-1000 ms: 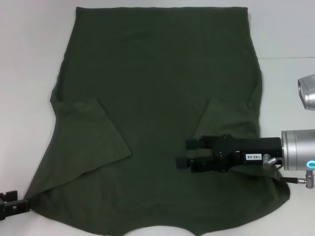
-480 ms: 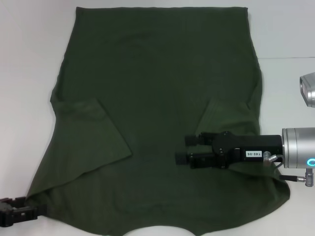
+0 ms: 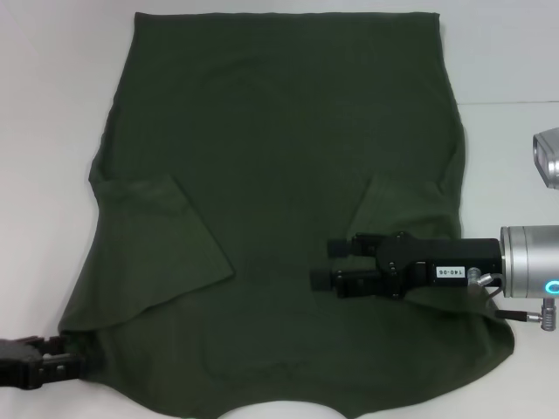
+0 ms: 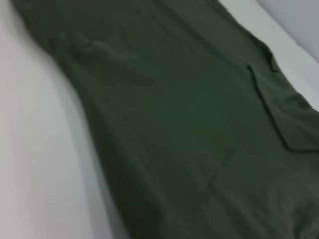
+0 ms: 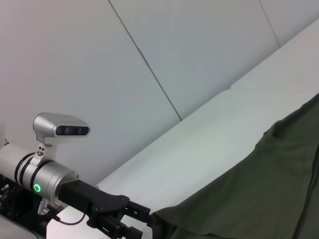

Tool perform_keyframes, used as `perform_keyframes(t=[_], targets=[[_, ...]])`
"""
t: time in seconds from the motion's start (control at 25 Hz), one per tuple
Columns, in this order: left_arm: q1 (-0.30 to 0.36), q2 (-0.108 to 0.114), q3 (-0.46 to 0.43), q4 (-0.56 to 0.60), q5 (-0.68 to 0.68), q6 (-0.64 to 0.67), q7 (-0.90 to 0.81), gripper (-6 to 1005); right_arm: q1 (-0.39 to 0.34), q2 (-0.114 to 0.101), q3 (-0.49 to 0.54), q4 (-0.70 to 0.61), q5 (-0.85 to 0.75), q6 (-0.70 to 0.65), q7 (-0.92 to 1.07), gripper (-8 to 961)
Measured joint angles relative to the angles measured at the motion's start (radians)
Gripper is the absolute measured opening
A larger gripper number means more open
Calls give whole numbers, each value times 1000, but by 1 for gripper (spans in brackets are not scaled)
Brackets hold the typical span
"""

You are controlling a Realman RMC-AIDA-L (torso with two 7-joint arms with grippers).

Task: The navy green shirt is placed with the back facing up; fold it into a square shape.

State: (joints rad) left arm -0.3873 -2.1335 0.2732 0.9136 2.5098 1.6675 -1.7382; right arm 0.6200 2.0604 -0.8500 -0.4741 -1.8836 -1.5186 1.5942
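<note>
The navy green shirt [image 3: 279, 157] lies flat on the white table, plain side up, with both sleeves folded inward. My right gripper [image 3: 322, 264] hovers open over the shirt's near right part, beside the folded right sleeve [image 3: 406, 209], with nothing between its fingers. At the shirt's near left corner my left gripper [image 3: 77, 367] is low on the table. Its fingers stand apart at the cloth's edge, as the right wrist view also shows for the left gripper [image 5: 142, 221]. The left wrist view is filled by the shirt [image 4: 189, 124].
The white table [image 3: 52, 131] shows bare to the left and right of the shirt. A seam [image 3: 511, 104] runs across the tabletop at the right. A grey wall [image 5: 149, 59] stands behind the table.
My left gripper has slid right along the table to the shirt's near left corner. The right gripper has risen slightly and stays open.
</note>
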Motion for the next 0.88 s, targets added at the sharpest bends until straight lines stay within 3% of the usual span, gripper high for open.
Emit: perform_keyframes(t=[0.88], targets=[[-1,12,6,25,44,-29,-21,859,-1,1,22,0,0,-3,-5,916]])
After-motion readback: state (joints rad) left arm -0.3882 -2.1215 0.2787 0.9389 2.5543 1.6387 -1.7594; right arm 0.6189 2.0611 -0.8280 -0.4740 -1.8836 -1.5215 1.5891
